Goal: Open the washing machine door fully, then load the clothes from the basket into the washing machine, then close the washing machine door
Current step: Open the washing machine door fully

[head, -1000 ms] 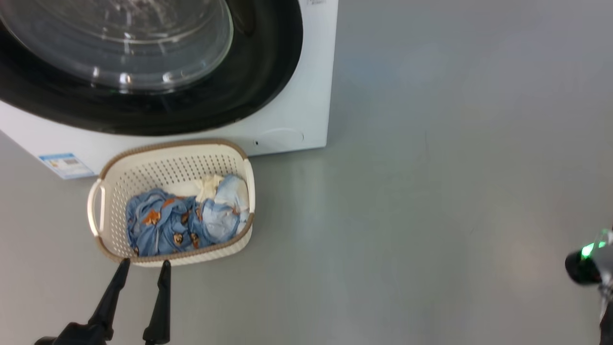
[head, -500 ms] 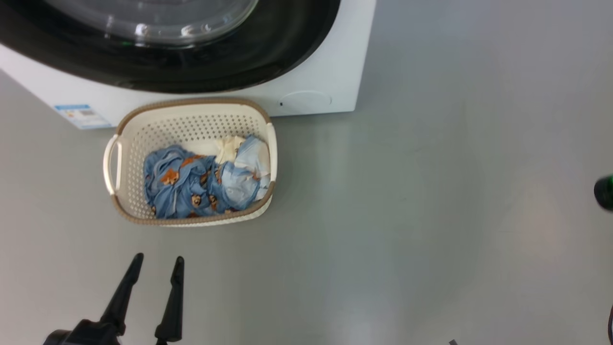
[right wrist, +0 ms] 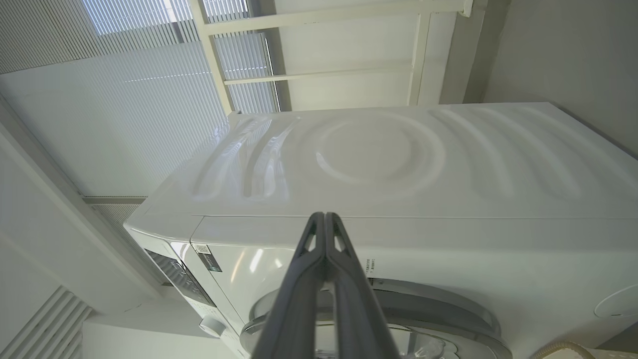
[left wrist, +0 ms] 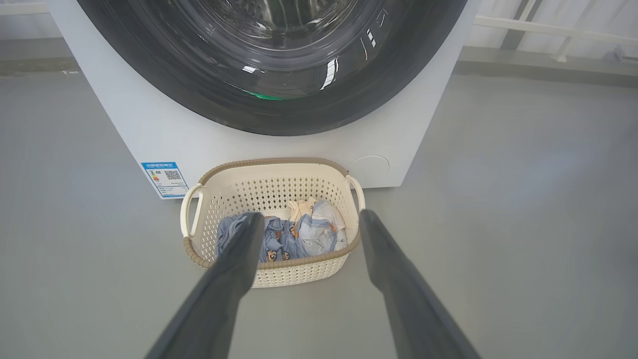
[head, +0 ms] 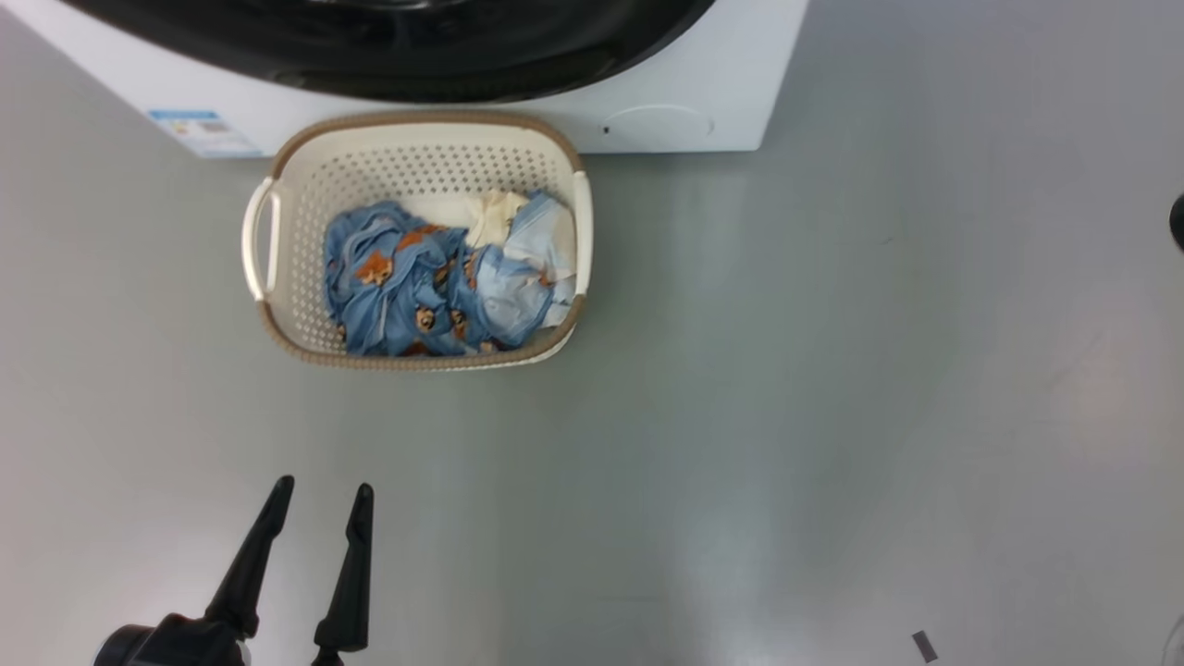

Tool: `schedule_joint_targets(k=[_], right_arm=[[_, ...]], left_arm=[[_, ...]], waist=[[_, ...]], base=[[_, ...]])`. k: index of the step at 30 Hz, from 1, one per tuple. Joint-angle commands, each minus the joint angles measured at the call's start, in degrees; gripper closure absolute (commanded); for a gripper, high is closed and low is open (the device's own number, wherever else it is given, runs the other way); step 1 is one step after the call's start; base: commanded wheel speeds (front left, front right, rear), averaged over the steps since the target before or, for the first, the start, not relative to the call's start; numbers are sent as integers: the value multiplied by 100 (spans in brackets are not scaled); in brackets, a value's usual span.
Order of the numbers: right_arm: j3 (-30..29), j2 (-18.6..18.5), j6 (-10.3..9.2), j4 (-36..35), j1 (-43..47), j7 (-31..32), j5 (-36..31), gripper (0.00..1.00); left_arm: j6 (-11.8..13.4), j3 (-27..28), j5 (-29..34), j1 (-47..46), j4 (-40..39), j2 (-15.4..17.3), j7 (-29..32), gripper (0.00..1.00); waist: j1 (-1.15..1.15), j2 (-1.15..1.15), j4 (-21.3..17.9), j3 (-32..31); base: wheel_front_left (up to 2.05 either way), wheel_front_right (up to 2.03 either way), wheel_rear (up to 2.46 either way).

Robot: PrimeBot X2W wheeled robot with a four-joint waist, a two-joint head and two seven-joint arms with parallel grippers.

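The cream basket (head: 421,153) stands on the floor against the white washing machine (head: 703,83), with the blue printed, pale blue and cream clothes (head: 435,277) piled inside. The door's black rim (head: 416,55) runs along the head view's top edge. My left gripper (head: 323,486) hangs open and empty, short of the basket's near rim. In the left wrist view its fingers (left wrist: 234,269) frame the basket (left wrist: 271,192) and clothes (left wrist: 311,232), with the door (left wrist: 279,107) lying flat against the machine's front. My right gripper (right wrist: 325,215) is shut on nothing, pointing at the washing machine (right wrist: 379,159).
Grey floor (head: 786,416) spreads wide to the right of the basket and in front of it. A blue sticker (head: 203,131) and a round flap (head: 659,123) sit low on the machine's front. A dark part (head: 1178,222) pokes in at the right edge.
The head camera has shifted, so machine and basket slide up and right in its picture. The left gripper stays open. The dark part with the green light has gone to the right edge.
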Motion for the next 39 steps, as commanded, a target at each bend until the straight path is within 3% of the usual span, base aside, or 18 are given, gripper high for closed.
schedule_joint_targets(k=[1, 23, 39], right_arm=[[156, -86, 57, -163, -253, 128, -111, 100], [1264, 365, 57, -219, -1685, 270, -856, 100], [1696, 105, 57, -127, -2225, 331, -1028, 100]], left_arm=[[-8, 185, 4, -66, -200, 43, -37, 0], [38, -13, -138, -58, -491, 12, -37, 0], [223, -383, -487, -69, -501, 11, -37, 0]], waist=[[-1, 0, 208, 219], [-1, 0, 715, 881], [-1, 0, 1306, 954]], base=[[0, 0, 0], [0, 0, 0], [0, 0, 0]])
